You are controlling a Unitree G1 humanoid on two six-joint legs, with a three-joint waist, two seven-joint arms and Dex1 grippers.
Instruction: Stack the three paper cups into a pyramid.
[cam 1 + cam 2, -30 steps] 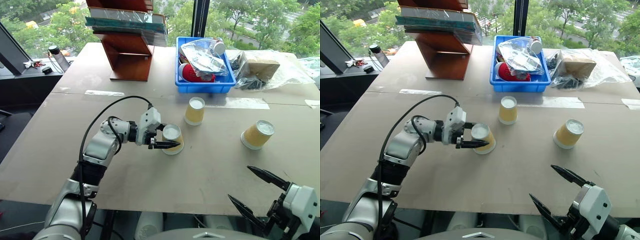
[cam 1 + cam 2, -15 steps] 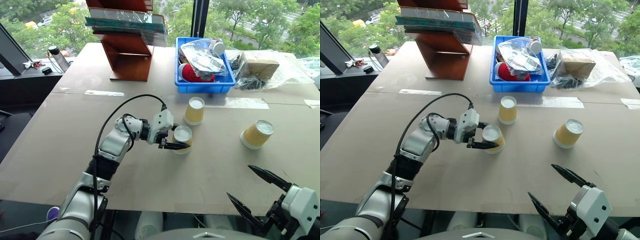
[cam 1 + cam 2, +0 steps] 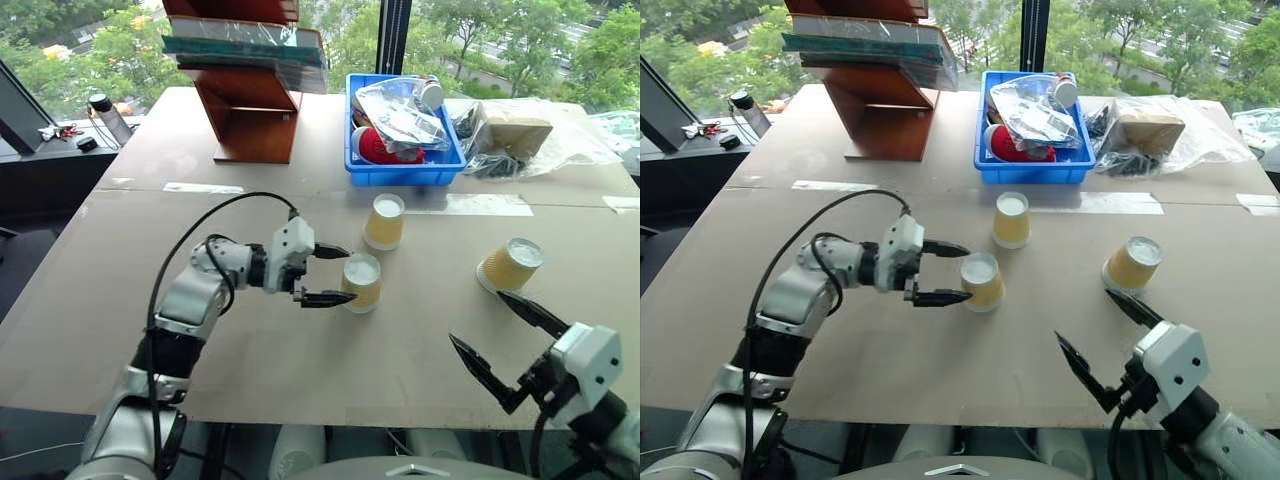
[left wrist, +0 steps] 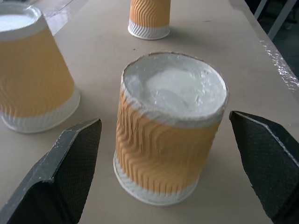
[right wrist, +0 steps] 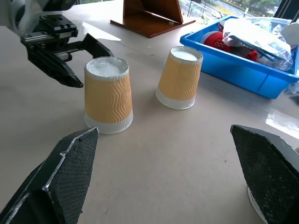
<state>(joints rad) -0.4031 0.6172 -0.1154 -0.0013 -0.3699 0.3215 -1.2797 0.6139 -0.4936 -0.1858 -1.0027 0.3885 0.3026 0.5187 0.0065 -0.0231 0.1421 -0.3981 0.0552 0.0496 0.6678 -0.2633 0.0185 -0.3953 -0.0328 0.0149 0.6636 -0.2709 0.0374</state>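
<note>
Cups stand upside down on the table (image 3: 120, 300), all three apart and none stacked. The middle cup (image 3: 361, 283) is flanked by the spread fingers of the left gripper (image 3: 330, 274), untouched, its long axis upright. The rear cup (image 3: 384, 221) is set just beyond it, near enough to serve as a base pair. The third cup (image 3: 511, 265) stands well to the right, just ahead of the right gripper (image 3: 495, 338), whose fingers are also apart; that arm is judged nearer. Bare board is left around it, the blue bin (image 3: 400, 172) well behind.
</note>
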